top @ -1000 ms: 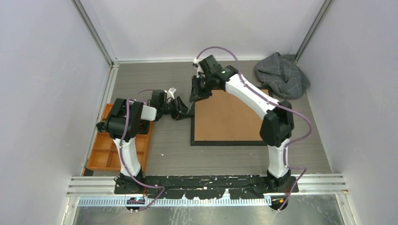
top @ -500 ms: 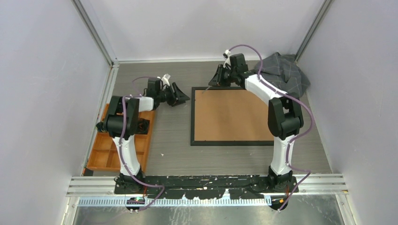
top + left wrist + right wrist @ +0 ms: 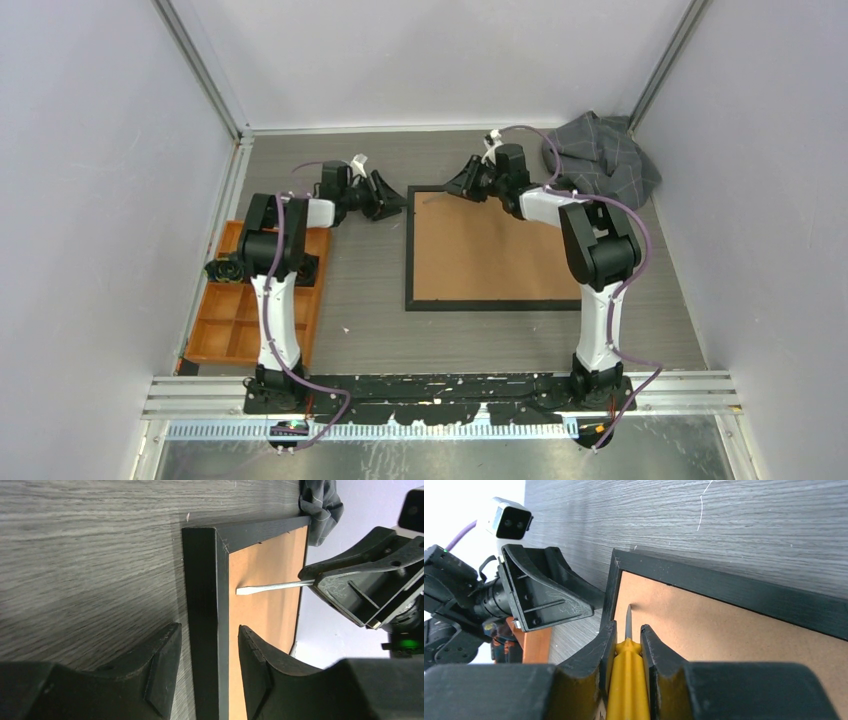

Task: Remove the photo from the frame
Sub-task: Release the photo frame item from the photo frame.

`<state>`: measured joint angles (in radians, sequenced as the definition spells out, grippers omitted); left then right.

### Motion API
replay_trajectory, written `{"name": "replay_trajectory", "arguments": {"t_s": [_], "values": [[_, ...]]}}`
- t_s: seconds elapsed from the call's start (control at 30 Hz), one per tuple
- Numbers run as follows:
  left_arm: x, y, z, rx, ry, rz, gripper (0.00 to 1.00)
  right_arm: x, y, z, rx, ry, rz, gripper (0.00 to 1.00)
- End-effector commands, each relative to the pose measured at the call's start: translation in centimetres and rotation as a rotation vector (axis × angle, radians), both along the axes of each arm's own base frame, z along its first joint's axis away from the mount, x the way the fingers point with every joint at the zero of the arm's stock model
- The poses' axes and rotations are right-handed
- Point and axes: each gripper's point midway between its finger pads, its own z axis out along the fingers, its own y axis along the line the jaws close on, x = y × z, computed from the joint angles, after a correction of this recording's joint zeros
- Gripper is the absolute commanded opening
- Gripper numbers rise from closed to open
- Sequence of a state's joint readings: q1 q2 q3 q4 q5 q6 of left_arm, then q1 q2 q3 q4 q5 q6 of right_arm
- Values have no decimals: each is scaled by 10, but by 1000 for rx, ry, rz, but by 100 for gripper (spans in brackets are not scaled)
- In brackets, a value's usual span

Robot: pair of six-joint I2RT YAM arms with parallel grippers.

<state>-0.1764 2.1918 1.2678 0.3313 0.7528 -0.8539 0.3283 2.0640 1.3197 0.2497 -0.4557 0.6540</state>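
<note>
The frame [image 3: 490,303] lies face down on the table, its brown backing board [image 3: 490,245] up inside the thin black border [image 3: 205,580]. The photo is hidden beneath the board. My right gripper [image 3: 458,187] is shut on a yellow-handled screwdriver [image 3: 628,680]. The flat blade [image 3: 270,586] of that screwdriver rests on the board by the far-left corner. My left gripper [image 3: 393,201] is open at that same corner. Its jaws stand on either side of the left border [image 3: 610,587] without touching it; in its own view the gripper [image 3: 209,630] straddles the black strip.
An orange compartment tray [image 3: 240,320] sits at the left, beside the left arm's base. A crumpled grey cloth [image 3: 600,160] lies at the far right, just behind the frame. Side walls and metal rails close in the table.
The right arm drew back toward the far edge and lowered the screwdriver tip onto the board at the corner. The left gripper moved farther back along the frame's left border and opened wider.
</note>
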Motion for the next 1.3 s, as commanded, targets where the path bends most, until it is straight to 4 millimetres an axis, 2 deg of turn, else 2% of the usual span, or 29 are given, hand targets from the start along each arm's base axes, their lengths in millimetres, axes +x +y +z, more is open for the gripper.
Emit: {"name": "replay_trajectory", "arguments": {"t_s": [0.0,0.27,0.47,0.8,1.03,1.27], "values": [[-7,-9,-15,-9,36,-15,47,4,6,11,120,-45,-12,1],[-14,-20,-20,-1,37,-24,44,-6,3,16,207,18,-44,1],[-18,-19,-25,-29,49,-8,36,-13,4,21,232,21,-24,1],[-2,-17,-14,-42,18,0,37,-16,2,6,202,28,-6,1],[-6,-16,-28,-37,42,1,37,-19,5,-2,212,59,10,1],[-5,-17,-31,-45,48,1,36,-23,6,-6,219,78,18,1]]}}
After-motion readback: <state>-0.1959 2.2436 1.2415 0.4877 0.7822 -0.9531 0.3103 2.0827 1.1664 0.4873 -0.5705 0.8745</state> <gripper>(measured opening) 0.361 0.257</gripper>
